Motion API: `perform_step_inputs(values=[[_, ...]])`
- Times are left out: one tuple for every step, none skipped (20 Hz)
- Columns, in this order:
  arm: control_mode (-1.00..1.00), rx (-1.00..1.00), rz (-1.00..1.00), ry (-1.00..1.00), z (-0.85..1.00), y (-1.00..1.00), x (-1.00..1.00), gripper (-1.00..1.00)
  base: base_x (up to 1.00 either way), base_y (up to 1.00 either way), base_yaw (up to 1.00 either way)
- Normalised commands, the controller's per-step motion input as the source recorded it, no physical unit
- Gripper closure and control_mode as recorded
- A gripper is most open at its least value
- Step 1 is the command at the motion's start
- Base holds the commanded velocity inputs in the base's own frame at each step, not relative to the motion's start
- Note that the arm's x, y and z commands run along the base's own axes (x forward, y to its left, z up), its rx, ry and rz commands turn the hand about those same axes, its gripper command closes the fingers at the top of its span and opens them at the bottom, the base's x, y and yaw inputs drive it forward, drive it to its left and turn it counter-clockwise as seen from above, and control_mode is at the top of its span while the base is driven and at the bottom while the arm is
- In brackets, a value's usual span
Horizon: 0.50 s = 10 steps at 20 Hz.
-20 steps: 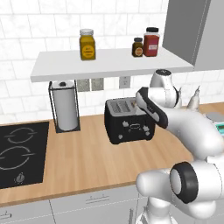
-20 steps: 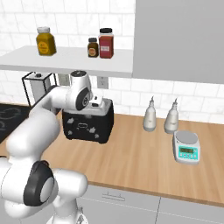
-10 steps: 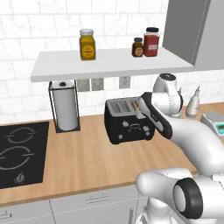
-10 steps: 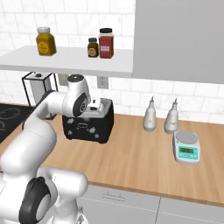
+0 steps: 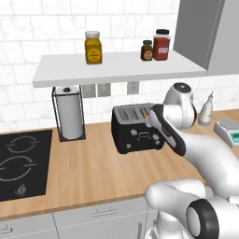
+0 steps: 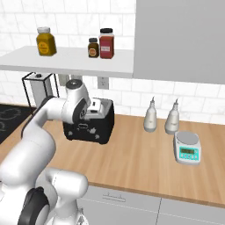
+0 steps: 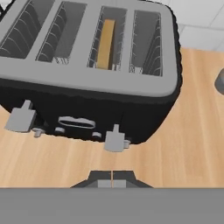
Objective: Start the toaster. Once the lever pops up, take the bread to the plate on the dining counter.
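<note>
1. Long wooden table (image 5: 93, 172), running along a white tiled wall, with grey cabinets below.
2. White shelf (image 5: 116, 67) on the wall above, carrying a yellow jar (image 5: 93, 47), a small dark jar (image 5: 147, 50) and a red jar (image 5: 162, 45).
3. Black cooktop (image 5: 21, 163) set into the table at the far left of the left base view.
4. Paper towel roll (image 5: 70, 113) upright in a wire holder, between cooktop and toaster.
5. Black toaster (image 5: 135, 130) standing on the table near the wall, four slots on top, two grey levers (image 7: 114, 140) on its front.
6. Two pale bottles (image 6: 150, 117) side by side to the right of the toaster, well apart from it.
7. Small kitchen scale (image 6: 188, 149) with a teal front, just in front of the bottles.
8. End effector (image 7: 112, 177) hanging just in front of the toaster's front face, above the table, fingertips pressed together with nothing between them, close below the right-hand lever in the hand view.
9. Bread (image 7: 105, 43), a tan slice, standing upright inside the third slot from the left in the hand view, sunk within the slot.
</note>
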Motion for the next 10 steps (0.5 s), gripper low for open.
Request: perform_step_inputs(values=[[-1.0, 0.0, 0.0, -0.08, 0.0, 0.0, 0.0, 1.0, 0.0, 0.0, 0.0], [-1.0, 0.0, 0.0, -0.04, -0.03, 0.0, 0.0, 1.0, 0.0, 0.0, 0.0], [-1.0, 0.0, 0.0, -0.03, -0.04, 0.0, 0.0, 1.0, 0.0, 0.0, 0.0], [-1.0, 0.0, 0.0, -0.09, -0.03, 0.0, 0.0, 1.0, 0.0, 0.0, 0.0], [-1.0, 0.0, 0.0, -0.14, -0.05, 0.0, 0.0, 1.0, 0.0, 0.0, 0.0], [-1.0, 0.0, 0.0, -0.13, -0.06, 0.0, 0.0, 1.0, 0.0, 0.0, 0.0], [-1.0, 0.0, 0.0, -0.1, -0.05, 0.0, 0.0, 1.0, 0.0, 0.0, 0.0], [-1.0, 0.0, 0.0, -0.13, -0.04, 0.0, 0.0, 1.0, 0.0, 0.0, 0.0], [-1.0, 0.0, 0.0, -0.16, -0.08, -0.03, 0.0, 1.0, 0.0, 0.0, 0.0], [-1.0, 0.0, 0.0, -0.18, -0.03, -0.02, 0.0, 1.0, 0.0, 0.0, 0.0]])
